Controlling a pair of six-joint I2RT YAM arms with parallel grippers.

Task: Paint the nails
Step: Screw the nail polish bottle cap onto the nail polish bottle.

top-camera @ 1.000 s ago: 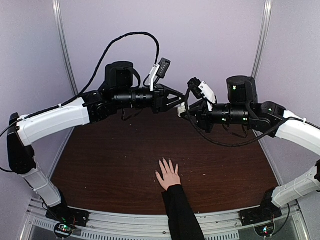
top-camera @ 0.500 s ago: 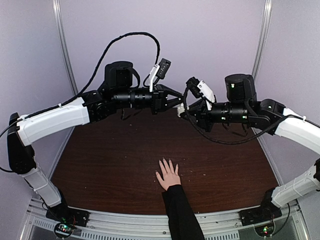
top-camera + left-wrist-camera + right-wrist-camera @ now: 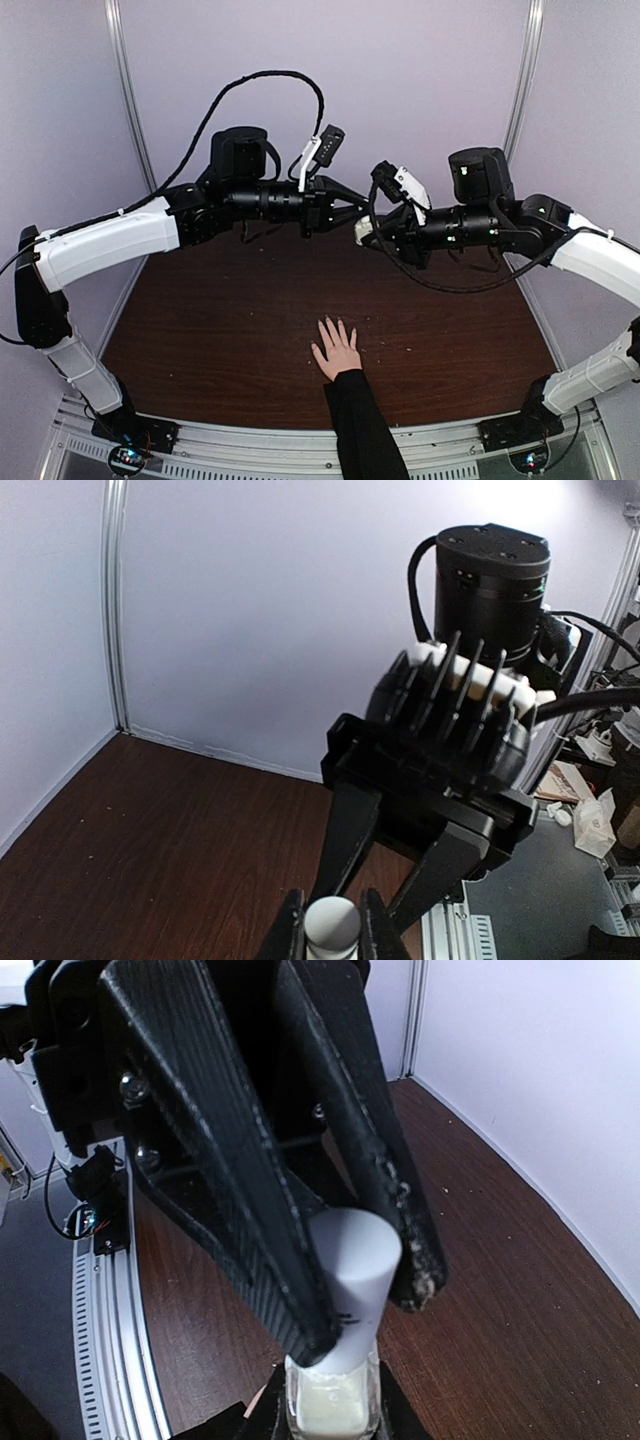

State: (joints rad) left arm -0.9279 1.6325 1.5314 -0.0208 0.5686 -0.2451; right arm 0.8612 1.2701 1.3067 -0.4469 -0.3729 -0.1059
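Nails (image 3: pixel 333 326) lie on the table (image 3: pixel 200 330), well apart from the jaws. Left gripper (image 3: pixel 330 932) pinches the cap (image 3: pixel 352 1250) tight; right gripper (image 3: pixel 330 1426) squeezes the bottle (image 3: pixel 330 1396).

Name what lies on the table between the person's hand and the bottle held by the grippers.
Nothing: in the top view only bare brown tabletop separates the hand from the bottle.

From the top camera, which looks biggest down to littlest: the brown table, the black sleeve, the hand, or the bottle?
1. brown table
2. black sleeve
3. hand
4. bottle, smallest even though raised nearer the camera
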